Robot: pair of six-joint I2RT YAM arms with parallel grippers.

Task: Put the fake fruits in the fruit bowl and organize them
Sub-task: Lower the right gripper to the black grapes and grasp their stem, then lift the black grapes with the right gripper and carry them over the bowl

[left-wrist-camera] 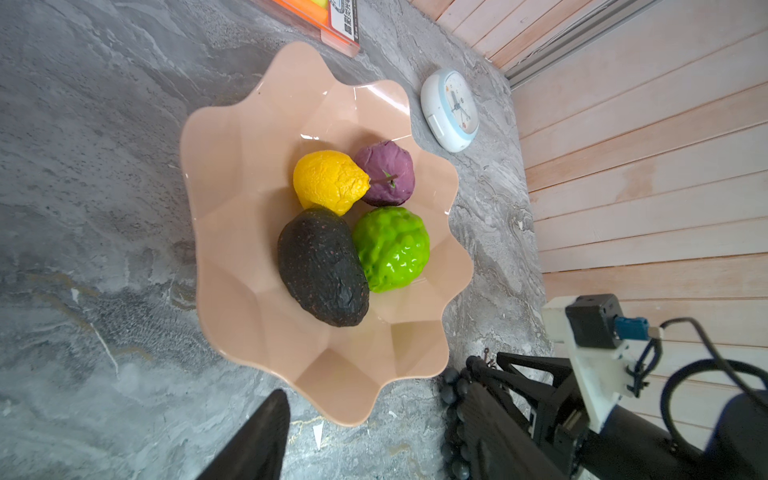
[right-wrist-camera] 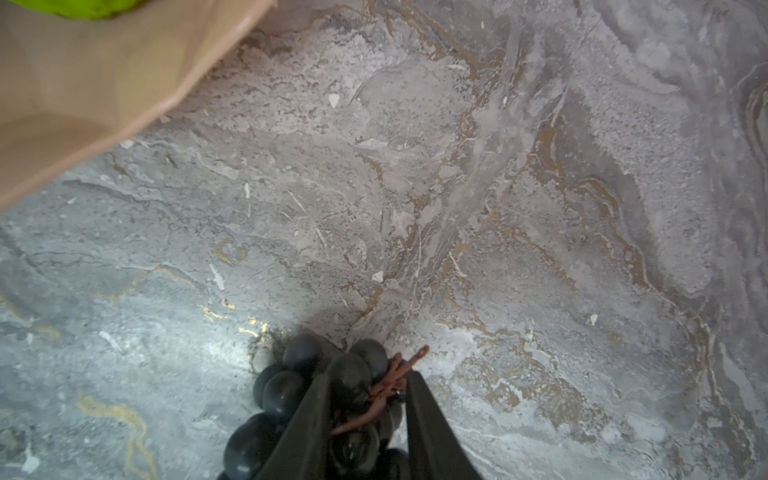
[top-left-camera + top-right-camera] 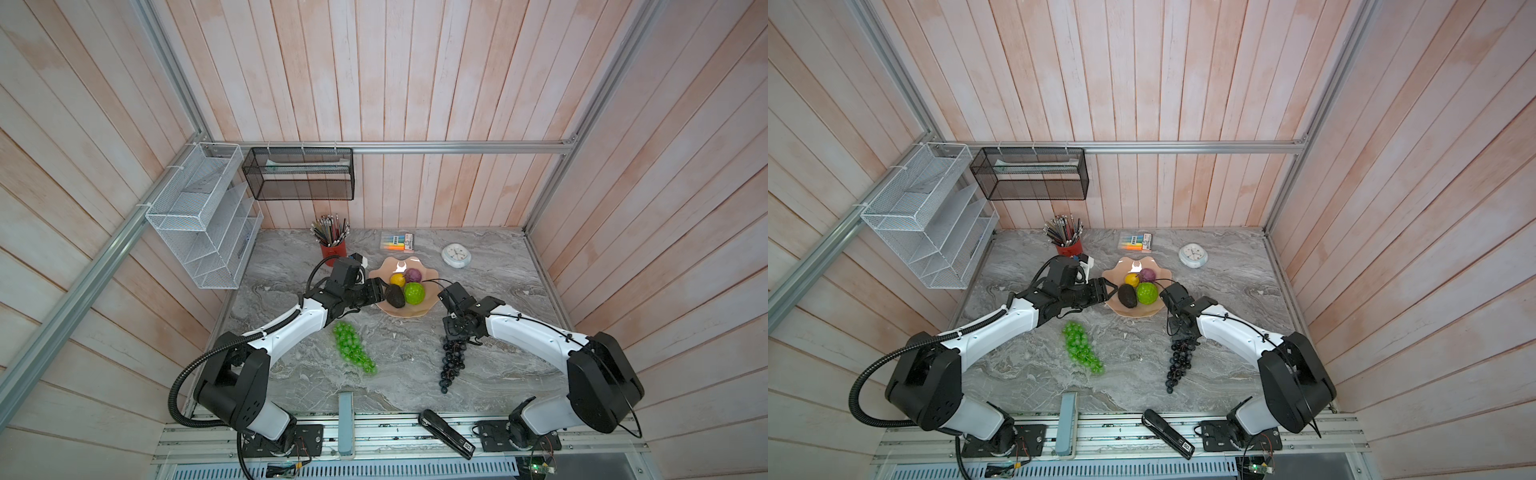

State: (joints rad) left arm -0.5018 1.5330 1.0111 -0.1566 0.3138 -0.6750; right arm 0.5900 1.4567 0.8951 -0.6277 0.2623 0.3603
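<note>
Fruits [image 3: 414, 293]: four are sitting in the bowl [image 3: 384, 270] beside the right pincer [image 2: 370, 376], which is straddling the dark grapes [image 3: 451, 365] half-open (can't tell if it's gripping), green grapes [image 3: 353, 347] lying well apart.

Top of dark grapes [image 3: 451, 365] hidden under right gripper [image 3: 457, 337] in both top views, bowl [image 2: 83, 83] and lime ball [image 2: 83, 6] cut off in right wrist view, marker pack [image 1: 338, 25] in left wrist view

The fruit bowl [image 1: 232, 174] is glossy smooth plastic, the avocado [image 1: 322, 266] matt and wrinkled, the tabletop [image 1: 83, 187] veined stone-look.
</note>
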